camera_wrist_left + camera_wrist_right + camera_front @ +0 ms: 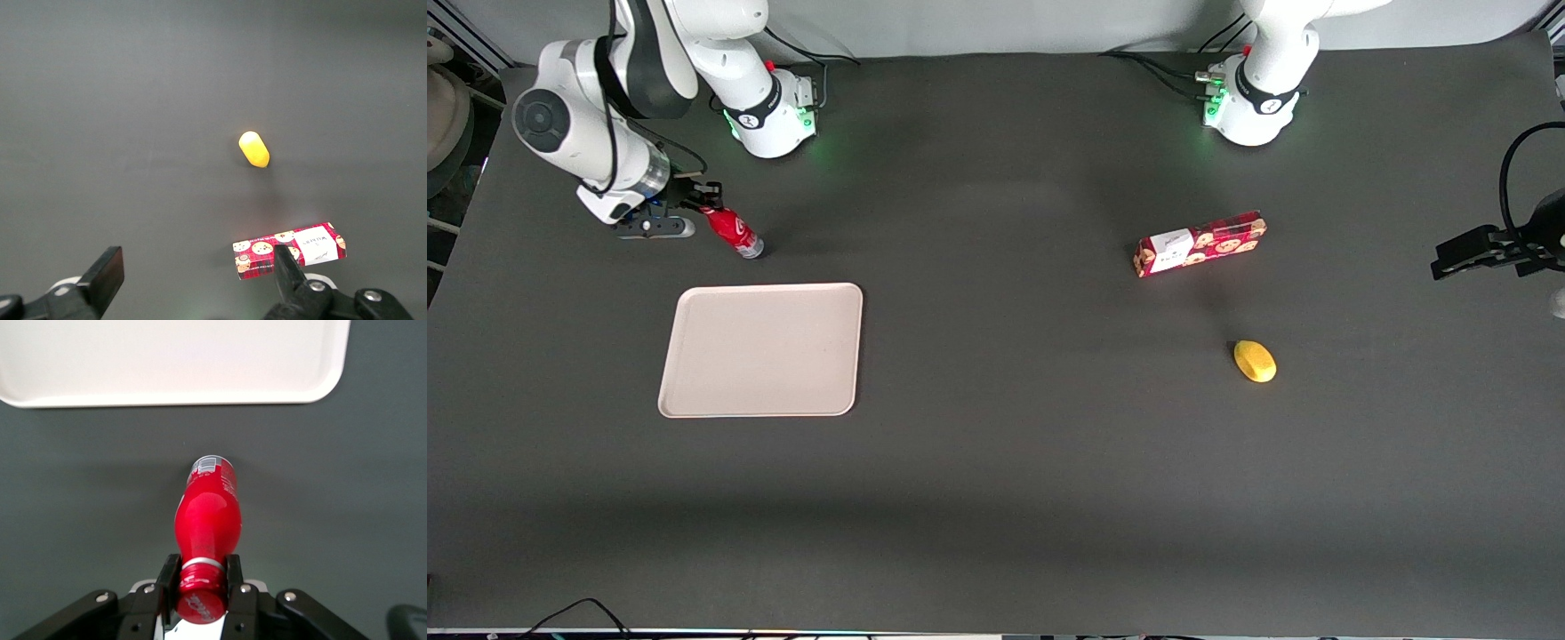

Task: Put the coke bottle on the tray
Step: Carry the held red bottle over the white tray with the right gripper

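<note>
Clearly clamped at the red cap by the gripper (203, 581), fingers (168, 572) pressed on either side of the neck: slim red coke bottle (732, 231), white lettering, silvery-grey base, tilted with base down by the dark table (996, 498). Farther from the front camera than the tray (761, 350), near its rim, not on it. Tray surface bare. Cookie box (1200, 244) and yellow object (1255, 362) toward the parked arm's end, well apart.

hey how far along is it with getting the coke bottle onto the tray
Done: the end effector has shut on the cap end of the bottle. In hand: the bottle is held tilted, farther from the front camera than the tray. Left: carry it over the tray's rim, set it down and release; nothing lies on the tray.
</note>
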